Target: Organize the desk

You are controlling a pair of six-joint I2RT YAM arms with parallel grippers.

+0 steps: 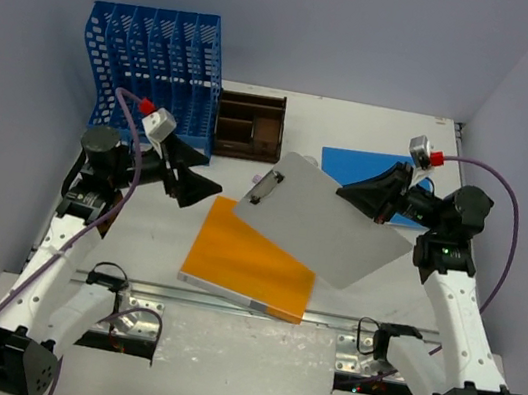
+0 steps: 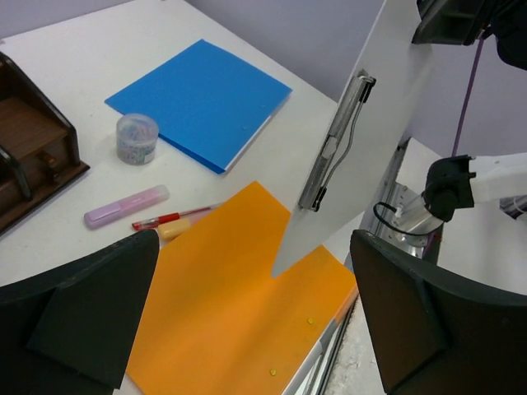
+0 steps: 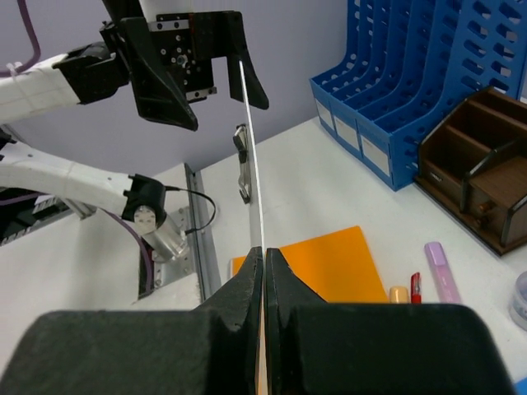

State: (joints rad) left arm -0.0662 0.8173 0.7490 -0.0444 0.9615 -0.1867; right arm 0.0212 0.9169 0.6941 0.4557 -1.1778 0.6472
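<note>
My right gripper (image 1: 348, 193) is shut on the edge of a grey clipboard (image 1: 326, 218) and holds it up above the off-white desk (image 1: 358, 122). In the right wrist view the clipboard (image 3: 249, 148) is edge-on between my closed fingertips (image 3: 263, 255). In the left wrist view it (image 2: 370, 107) hangs tilted with its metal clip (image 2: 333, 144) showing. An orange folder (image 1: 250, 268) lies on the desk under it, near the silver rail (image 1: 324, 321). My left gripper (image 1: 207, 188) is open and empty, left of the clipboard and above the orange folder (image 2: 230, 313).
A blue mesh file rack (image 1: 155, 63) stands back left, a dark-brown wooden tray (image 1: 249, 126) beside it. A blue folder (image 1: 370, 170) lies back right. In the left wrist view a clip jar (image 2: 136, 138), purple highlighter (image 2: 126, 206), red pen (image 2: 169, 218) and orange highlighter lie on the desk.
</note>
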